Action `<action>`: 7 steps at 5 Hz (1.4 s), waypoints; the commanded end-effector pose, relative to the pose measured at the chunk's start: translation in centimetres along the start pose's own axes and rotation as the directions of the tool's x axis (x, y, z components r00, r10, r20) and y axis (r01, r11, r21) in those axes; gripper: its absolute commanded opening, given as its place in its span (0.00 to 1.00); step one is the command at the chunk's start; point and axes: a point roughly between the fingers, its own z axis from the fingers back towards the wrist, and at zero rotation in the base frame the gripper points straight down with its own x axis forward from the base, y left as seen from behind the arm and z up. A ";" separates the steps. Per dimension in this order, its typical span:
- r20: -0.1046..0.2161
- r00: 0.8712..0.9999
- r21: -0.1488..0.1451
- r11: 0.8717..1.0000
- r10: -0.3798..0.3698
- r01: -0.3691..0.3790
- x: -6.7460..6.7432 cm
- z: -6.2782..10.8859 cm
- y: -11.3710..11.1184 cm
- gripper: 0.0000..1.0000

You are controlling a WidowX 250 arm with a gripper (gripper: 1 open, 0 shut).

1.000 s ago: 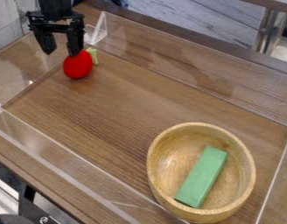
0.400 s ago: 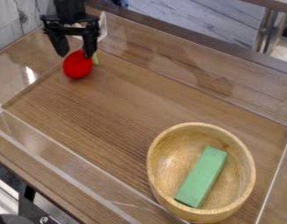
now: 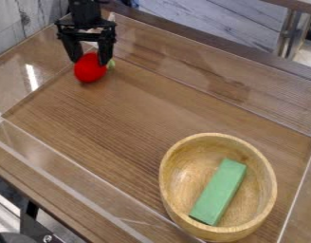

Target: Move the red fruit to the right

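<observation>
Red fruit (image 3: 90, 68) and end effector (image 3: 87, 43) had both shifted slightly to the right since the earliest frame, in which the end effector was higher and farther left. The move was short; the fruit remained in the far left part of the wooden surface (image 3: 158, 114), near its left edge.

End effector: dark, reached in from the far side, with its fingers around the upper part of the fruit. Whether the fruit was firmly grasped or only touched between spread fingers could not be told from this view. The rounded red body showed below the fingers, and a bit of green was visible just beside it on the right.

Wooden bowl (image 3: 169, 176): round, light-coloured, at the near right of the surface, well apart from the fruit. No change of position noted. A green rectangular block (image 3: 216, 194) lay inside it, roughly in the middle of the bowl, its long side slanting from near left to far right.

At the far right, a light-coloured ledge (image 3: 253, 4) ran along the edge of the view.
</observation>
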 end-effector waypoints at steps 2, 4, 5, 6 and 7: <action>0.065 0.997 0.004 0.999 0.042 -0.042 0.5 2.7 -0.6 1.00; 0.069 0.994 -0.002 0.996 0.090 -0.090 0.0 3.0 -1.4 1.00; 0.068 0.991 -0.002 0.993 0.117 -0.118 1.2 3.0 -0.4 0.00; 0.076 0.987 -0.039 0.989 0.144 -0.142 1.6 4.6 -3.6 0.00; 0.076 0.983 -0.072 0.985 0.165 -0.160 1.6 5.5 -7.4 0.00</action>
